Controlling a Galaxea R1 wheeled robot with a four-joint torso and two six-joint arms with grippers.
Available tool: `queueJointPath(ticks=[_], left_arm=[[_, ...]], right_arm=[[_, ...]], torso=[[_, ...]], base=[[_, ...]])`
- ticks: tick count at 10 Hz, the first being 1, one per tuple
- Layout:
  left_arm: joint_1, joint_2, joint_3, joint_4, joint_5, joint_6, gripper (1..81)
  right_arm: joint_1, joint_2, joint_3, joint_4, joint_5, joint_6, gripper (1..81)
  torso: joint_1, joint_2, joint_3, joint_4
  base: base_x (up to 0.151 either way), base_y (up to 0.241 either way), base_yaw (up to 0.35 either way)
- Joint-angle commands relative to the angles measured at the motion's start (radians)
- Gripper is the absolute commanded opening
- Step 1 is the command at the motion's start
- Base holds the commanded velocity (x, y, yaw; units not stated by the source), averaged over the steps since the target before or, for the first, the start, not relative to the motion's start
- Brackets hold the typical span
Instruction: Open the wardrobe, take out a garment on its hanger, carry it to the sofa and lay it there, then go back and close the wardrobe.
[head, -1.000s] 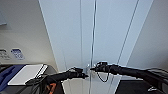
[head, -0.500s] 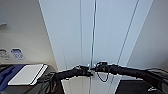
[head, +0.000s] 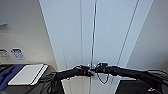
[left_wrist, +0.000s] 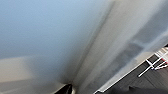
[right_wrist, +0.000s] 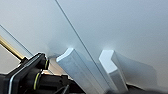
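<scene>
Left gripper (head: 86, 71): seen in the head view at about 6 o'clock, at the end of the dark left arm, which enters from 7 o'clock. It is held at the wardrobe's centre seam, at handle height. Whether its fingers are apart or together cannot be told.

Right gripper (head: 98, 68): seen at the end of the right arm, which enters from 4 o'clock. It is held just beside the left gripper, at the same seam. Its finger state cannot be told either. A thin dark cable loop is hung below it.

Handles (right_wrist: 75, 66): two pale silver bars are shown close up in the right wrist view, one on each side of the seam line, standing out from the white door faces.

Wardrobe (head: 70, 37): the tall white cabinet is seen straight ahead, running from 6 o'clock up to 12 o'clock. Its two doors meet at a dark centre line (head: 93, 35). Its white surface (left_wrist: 50, 30) is seen at close range in the left wrist view.

Flat white object (head: 26, 73): seen at 8 o'clock on a dark surface, with something blue just beside it.

Wall (head: 22, 30): plain and pale, behind the wardrobe from 9 to 11 o'clock.
</scene>
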Motion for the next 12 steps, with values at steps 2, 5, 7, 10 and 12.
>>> queueJointPath(ticks=[2, 5, 7, 10, 12], left_arm=[[-0.112, -0.005, 0.461, 0.011, -0.096, 0.020, 81.1], [-0.029, -0.153, 0.811, 0.020, -0.099, 0.020, 81.1], [0.009, -0.276, 1.032, 0.026, -0.111, 0.018, 81.1], [0.081, -0.492, 1.263, 0.050, -0.119, 0.020, 81.1], [0.179, -0.644, 1.347, 0.138, -0.241, 0.020, 81.1]], right_arm=[[0.082, -0.005, 0.259, 0.024, 0.077, 0.027, 81.1], [0.033, -0.049, 0.499, 0.009, 0.095, 0.021, 81.1], [-0.031, -0.103, 0.633, -0.028, 0.094, 0.015, 81.1], [-0.134, -0.230, 0.800, -0.137, 0.095, 0.015, 81.1], [-0.209, -0.299, 0.868, -0.238, 0.119, 0.016, 81.1]], torso=[[0.000, 0.000, 0.000, 0.000], [0.001, 0.001, 0.000, 0.000], [0.002, 0.001, 0.000, 0.000], [0.003, 0.002, 0.000, 0.000], [0.004, 0.002, 0.000, 0.000]], base=[[0.000, 0.000, 0.000], [0.000, 0.000, 0.000], [0.000, 0.000, 0.000], [0.000, 0.000, 0.000], [0.000, 0.000, 0.000]])
